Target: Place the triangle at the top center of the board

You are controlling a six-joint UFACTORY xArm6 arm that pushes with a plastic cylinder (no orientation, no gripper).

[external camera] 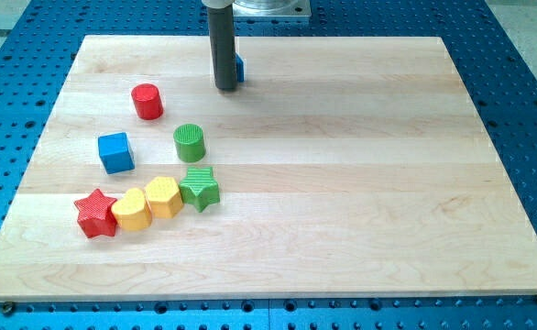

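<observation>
Blue block, shape not discernible, is seen near the board's top centre, mostly hidden behind the rod; my tip is placed in front of it. No gripper is fitted. Red cylinder, green cylinder and blue cube are shown at lower left.

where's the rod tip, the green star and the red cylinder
my tip (225,88): camera view, the rod's very bottom end
green star (200,187): camera view, centre of its top face
red cylinder (147,99): camera view, middle of its body
</observation>
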